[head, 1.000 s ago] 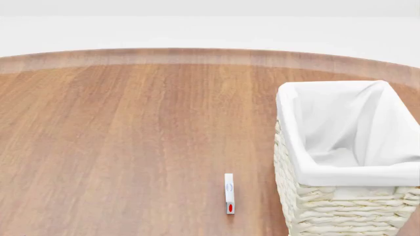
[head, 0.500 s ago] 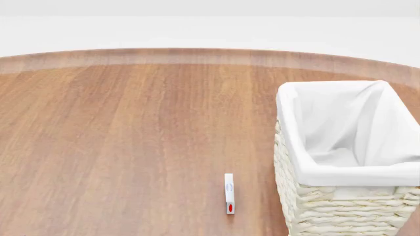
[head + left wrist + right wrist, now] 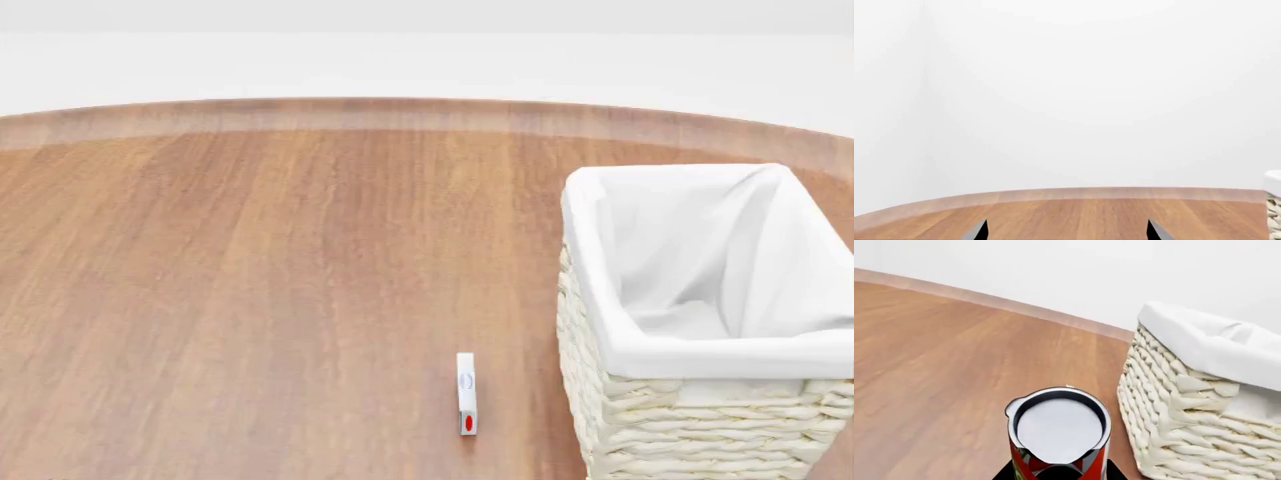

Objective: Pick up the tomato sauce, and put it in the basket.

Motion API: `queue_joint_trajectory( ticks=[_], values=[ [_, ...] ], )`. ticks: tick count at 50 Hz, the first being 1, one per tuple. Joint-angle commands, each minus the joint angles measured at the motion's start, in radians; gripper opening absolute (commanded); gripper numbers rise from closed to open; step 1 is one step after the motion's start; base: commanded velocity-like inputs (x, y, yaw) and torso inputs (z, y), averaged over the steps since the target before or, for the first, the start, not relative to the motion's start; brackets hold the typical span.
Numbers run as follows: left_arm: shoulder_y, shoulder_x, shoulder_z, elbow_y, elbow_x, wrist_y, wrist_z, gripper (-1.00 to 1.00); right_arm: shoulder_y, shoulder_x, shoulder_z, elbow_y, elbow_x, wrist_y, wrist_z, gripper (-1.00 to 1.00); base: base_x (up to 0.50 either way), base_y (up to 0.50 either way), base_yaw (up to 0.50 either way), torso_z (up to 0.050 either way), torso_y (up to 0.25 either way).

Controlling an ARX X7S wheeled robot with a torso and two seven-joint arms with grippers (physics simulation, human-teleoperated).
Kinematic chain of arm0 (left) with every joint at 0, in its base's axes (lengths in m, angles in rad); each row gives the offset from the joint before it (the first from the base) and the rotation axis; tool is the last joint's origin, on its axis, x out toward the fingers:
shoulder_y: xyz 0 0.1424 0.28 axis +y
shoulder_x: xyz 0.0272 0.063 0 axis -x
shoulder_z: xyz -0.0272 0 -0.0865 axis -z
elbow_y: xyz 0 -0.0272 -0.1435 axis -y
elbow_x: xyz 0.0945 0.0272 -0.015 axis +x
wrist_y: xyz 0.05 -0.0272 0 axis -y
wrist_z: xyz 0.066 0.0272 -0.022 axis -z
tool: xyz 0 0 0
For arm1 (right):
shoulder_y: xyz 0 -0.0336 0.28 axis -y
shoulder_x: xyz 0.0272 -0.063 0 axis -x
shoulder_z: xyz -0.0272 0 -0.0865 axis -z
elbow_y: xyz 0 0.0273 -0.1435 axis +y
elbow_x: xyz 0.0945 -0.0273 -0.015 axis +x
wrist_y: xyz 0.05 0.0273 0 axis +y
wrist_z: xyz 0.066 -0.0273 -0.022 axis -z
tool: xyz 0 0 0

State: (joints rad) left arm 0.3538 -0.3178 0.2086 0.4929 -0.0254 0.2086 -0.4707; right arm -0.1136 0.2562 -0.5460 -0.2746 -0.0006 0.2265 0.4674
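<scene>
The tomato sauce [image 3: 1059, 429], a small tin with a silver top and red label, shows close up in the right wrist view. My right gripper [image 3: 1059, 474] is shut on it, its dark fingers on both sides of the can's lower part. The can hangs above the wooden table, just beside the woven wall of the basket [image 3: 1187, 430]. In the head view the basket [image 3: 694, 420] stands at the right with its white liner open; neither gripper nor the can shows there. My left gripper [image 3: 1066, 234] is open and holds nothing, its tips wide apart over the table.
A small white flat object with a red spot [image 3: 466, 393] lies on the wooden table [image 3: 240, 300] just left of the basket. A sliver of the basket [image 3: 1274, 207] shows in the left wrist view. The table's curved far edge meets a white wall.
</scene>
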Motion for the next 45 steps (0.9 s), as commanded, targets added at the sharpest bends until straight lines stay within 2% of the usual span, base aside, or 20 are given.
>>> queue_joint_trajectory(
  ticks=[1,6,12,35,40,45],
  values=[
    [-0.011,0.0,0.008,-0.007,-0.001,-0.006,-0.002,1.0,0.122,-0.039,0.021,-0.032,-0.039,0.154,0.003,-1.0,0.0,0.0,0.0,0.0,0.0],
    [-0.006,-0.003,0.009,-0.004,0.001,-0.003,-0.005,1.0,0.248,-0.075,0.039,0.039,-0.022,0.22,-0.021,-1.0,0.0,0.0,0.0,0.0,0.0],
    [-0.026,0.002,0.019,-0.026,0.0,-0.014,-0.003,1.0,0.375,-0.101,0.068,0.015,0.006,0.36,-0.047,-1.0,0.0,0.0,0.0,0.0,0.0],
    [-0.013,-0.012,0.02,-0.007,-0.003,-0.008,-0.016,1.0,0.609,-0.139,0.014,-0.106,-0.013,0.65,-0.076,-1.0,0.0,0.0,0.0,0.0,0.0],
    [-0.017,-0.013,0.021,-0.012,-0.005,-0.007,-0.017,1.0,0.69,-0.148,0.045,-0.12,0.003,0.721,-0.093,-1.0,0.0,0.0,0.0,0.0,0.0],
    [-0.015,-0.016,0.021,-0.008,-0.007,-0.007,-0.019,1.0,0.749,-0.147,0.091,-0.04,0.015,0.714,-0.096,-1.0,0.0,0.0,0.0,0.0,0.0]
  ],
)
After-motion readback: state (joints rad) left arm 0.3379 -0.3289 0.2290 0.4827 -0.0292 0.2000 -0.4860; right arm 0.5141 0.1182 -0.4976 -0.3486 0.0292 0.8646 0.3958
